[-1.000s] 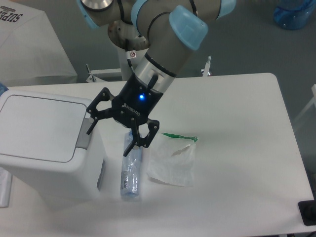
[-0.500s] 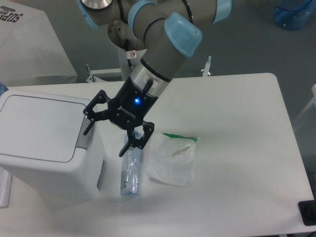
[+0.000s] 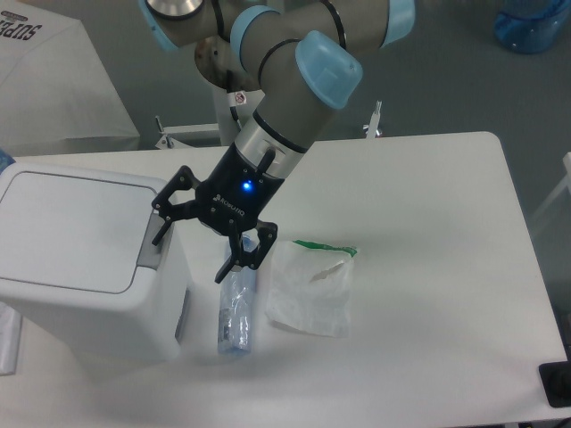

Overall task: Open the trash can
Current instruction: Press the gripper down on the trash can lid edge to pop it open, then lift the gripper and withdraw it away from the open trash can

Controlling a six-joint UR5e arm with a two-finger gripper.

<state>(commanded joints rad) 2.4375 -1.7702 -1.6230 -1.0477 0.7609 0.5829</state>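
The claw (image 3: 193, 241) hangs spread wide just right of the trash can (image 3: 85, 259); I'd press one fingertip squarely onto its grey tab (image 3: 150, 252).

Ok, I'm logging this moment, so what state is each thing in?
trash can: lid closed, flat.
pincer: open, empty, beside the grey push tab.
bottle: lying on its side on the table.
plastic bag: lying flat, crumpled.

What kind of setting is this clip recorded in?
Most likely a robotics lab or test cell: a robot arm mounted behind a plain white table, staged props such as the trash can, a bottle and a plastic bag, and a bare grey floor.
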